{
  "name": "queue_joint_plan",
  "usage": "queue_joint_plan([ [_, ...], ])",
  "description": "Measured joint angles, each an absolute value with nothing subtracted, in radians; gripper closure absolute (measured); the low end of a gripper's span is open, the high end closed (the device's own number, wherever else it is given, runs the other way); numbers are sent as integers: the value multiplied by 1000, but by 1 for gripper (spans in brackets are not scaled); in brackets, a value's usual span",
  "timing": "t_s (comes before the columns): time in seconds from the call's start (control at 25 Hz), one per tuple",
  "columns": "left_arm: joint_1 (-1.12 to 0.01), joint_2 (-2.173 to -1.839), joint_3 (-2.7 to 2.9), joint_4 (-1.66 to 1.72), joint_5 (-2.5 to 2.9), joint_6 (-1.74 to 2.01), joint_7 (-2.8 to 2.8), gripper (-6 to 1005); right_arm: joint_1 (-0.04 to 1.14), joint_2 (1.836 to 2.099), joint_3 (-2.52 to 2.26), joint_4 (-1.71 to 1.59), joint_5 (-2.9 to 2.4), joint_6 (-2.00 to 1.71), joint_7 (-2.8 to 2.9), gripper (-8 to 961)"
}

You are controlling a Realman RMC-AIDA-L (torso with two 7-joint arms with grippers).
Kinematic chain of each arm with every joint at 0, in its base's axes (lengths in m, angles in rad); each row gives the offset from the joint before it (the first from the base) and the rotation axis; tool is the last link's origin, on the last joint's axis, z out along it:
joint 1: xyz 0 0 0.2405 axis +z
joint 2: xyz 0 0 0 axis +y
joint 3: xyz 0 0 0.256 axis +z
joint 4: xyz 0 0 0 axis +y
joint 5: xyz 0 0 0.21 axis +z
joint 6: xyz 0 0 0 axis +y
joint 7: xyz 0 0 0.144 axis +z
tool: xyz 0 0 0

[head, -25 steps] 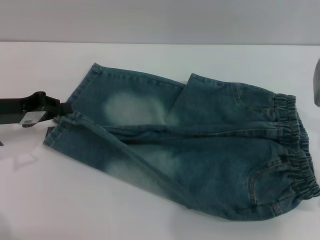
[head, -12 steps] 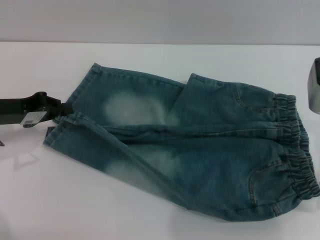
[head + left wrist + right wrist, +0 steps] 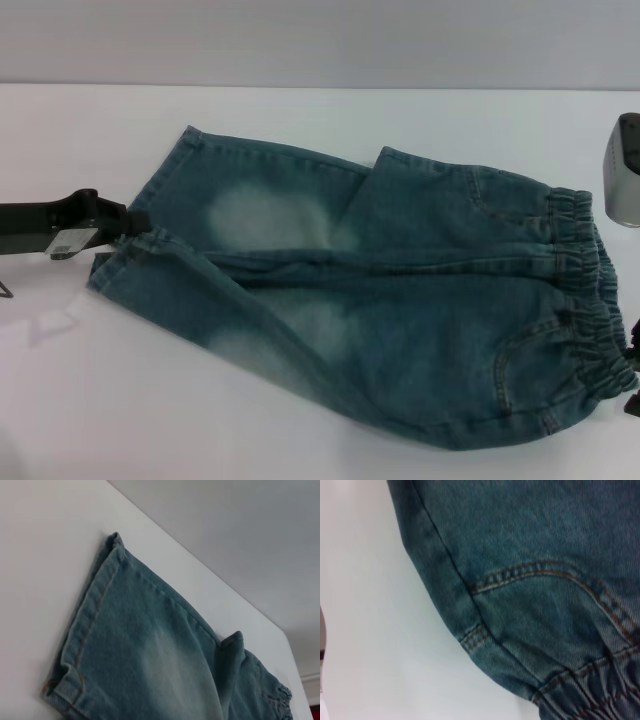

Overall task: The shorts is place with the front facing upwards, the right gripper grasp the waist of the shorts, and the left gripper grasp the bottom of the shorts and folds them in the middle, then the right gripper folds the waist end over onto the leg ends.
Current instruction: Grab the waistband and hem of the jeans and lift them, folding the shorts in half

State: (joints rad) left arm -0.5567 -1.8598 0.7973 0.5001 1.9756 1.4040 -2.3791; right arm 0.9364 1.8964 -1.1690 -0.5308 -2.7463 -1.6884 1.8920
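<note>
The blue denim shorts (image 3: 400,300) lie spread on the white table (image 3: 150,400), leg ends to the left and the elastic waist (image 3: 590,300) to the right. My left gripper (image 3: 128,228) comes in from the left edge and is shut on the hem of the near leg (image 3: 135,245), which bunches up at its tip. The left wrist view shows the far leg's hem (image 3: 82,645) lying flat. Dark parts of my right gripper (image 3: 633,372) show at the right edge, against the near corner of the waist. The right wrist view looks closely at the front pocket seam (image 3: 535,570) and the gathered waistband (image 3: 590,690).
A grey part of the right arm (image 3: 624,170) stands at the right edge above the waist. The table's far edge (image 3: 320,87) meets a grey wall behind the shorts.
The right arm has come in at the right edge, down to the near waist corner. The left gripper has stayed about where it was, and the near leg's hem with it.
</note>
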Motion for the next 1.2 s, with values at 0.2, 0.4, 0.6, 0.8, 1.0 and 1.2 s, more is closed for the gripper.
queue_joint_plan([
  [0.2,-555,-1862,797,495,1976,1403,-2373,914,941,1897,-1166,-535,-2716,-1701,1888,367],
  [0.4,-554,-1863,794,494,1975,1407,-2365,913,945,1897,-1166,-541,-2707,-1715,1880,376],
  [0.6,-552,-1864,792,494,1975,1408,-2361,912,948,1899,-1166,-555,-2705,-1729,1878,384],
  [0.8,-552,-1865,791,494,1975,1408,-2358,911,948,1902,-1160,-560,-2697,-1732,1875,393],
  [1.0,-553,-1867,790,494,1972,1408,-2350,909,946,1905,-1158,-564,-2683,-1726,1873,402],
  [1.2,-556,-1867,790,494,1973,1405,-2350,908,945,1907,-1158,-565,-2677,-1724,1864,410],
])
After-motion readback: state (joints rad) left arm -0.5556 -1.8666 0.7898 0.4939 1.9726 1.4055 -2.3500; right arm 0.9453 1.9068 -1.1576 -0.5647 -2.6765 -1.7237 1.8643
